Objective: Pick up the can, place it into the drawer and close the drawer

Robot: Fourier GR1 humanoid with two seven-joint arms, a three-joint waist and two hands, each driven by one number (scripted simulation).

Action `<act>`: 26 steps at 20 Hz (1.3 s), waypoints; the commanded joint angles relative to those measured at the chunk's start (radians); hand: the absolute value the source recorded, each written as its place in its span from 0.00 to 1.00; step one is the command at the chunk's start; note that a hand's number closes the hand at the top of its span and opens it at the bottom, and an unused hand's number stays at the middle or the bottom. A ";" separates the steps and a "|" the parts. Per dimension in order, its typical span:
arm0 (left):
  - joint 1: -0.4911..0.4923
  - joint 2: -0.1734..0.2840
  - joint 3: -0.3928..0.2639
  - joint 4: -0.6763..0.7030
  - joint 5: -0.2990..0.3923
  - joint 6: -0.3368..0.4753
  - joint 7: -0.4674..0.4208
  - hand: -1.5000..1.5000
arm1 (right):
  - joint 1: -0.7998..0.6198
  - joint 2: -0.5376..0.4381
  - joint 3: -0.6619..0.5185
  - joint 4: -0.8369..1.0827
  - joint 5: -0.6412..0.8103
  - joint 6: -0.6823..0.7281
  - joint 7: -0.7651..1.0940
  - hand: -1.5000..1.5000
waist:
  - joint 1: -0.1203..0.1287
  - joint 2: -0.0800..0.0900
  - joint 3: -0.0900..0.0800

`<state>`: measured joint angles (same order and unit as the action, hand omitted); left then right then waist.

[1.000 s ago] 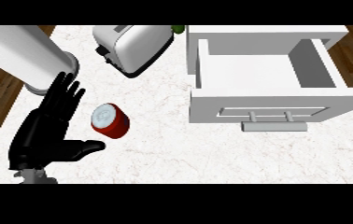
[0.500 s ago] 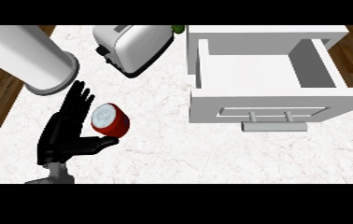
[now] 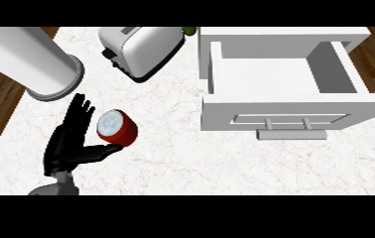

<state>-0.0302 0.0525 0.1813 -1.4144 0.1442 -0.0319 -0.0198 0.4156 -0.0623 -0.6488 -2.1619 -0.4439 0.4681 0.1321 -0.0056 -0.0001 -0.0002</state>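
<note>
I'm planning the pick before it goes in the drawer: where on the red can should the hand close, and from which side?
Grip the red can round its curved side wall, coming from its left, where the left hand already sits with fingers along that side and thumb reaching below it. The can stands roughly upright, silver top showing, so the round wall probably suits a wrap. The open drawer lies to its right.

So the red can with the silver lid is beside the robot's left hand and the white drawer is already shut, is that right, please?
Not quite: the white drawer is pulled open, as the head view shows. The rest holds: the red can with the silver lid stands on the counter beside the robot's left hand.
</note>
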 commanded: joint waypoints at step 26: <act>-0.230 0.048 0.088 0.637 0.090 -0.119 -0.309 0.00 | -0.027 0.024 -0.116 -0.016 -0.062 0.091 0.065 0.00 | -0.001 0.000 0.000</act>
<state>-0.2209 0.0876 0.2537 -0.7957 0.1967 -0.1358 -0.3569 0.4043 -0.0290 -0.7409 -2.2011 -0.5013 0.5397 0.2039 -0.0082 0.0001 -0.0005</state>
